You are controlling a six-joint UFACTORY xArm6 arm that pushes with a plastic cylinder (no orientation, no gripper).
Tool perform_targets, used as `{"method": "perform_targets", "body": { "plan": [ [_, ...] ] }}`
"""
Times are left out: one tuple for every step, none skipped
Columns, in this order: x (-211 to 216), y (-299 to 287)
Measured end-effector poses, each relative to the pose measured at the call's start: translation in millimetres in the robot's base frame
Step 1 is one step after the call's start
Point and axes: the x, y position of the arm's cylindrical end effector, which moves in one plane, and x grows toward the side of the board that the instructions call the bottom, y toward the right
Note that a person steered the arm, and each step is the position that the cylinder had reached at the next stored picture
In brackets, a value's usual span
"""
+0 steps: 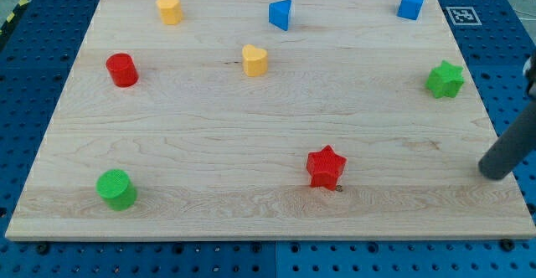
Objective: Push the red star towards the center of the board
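The red star [326, 167] lies on the wooden board [268, 119], below and to the right of the board's middle. My tip [496, 174] is near the board's right edge, well to the right of the red star and about level with it. It touches no block. The rod rises from it toward the view's upper right.
A red cylinder [122, 69] and a green cylinder [116, 188] sit on the left. A yellow block [169, 9], a blue triangular block [280, 14] and a blue cube [410, 3] line the top. A yellow heart [255, 60] sits above the middle. A green star [445, 79] is on the right.
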Motion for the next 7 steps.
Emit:
{"method": "perform_targets", "body": {
  "plan": [
    [11.5, -10.5],
    [21.6, -24.9],
    [41.9, -69.2],
    [51.1, -111.5],
    [47.2, -151.1],
    [27.9, -151.4],
    [30.2, -154.1]
  ]
}}
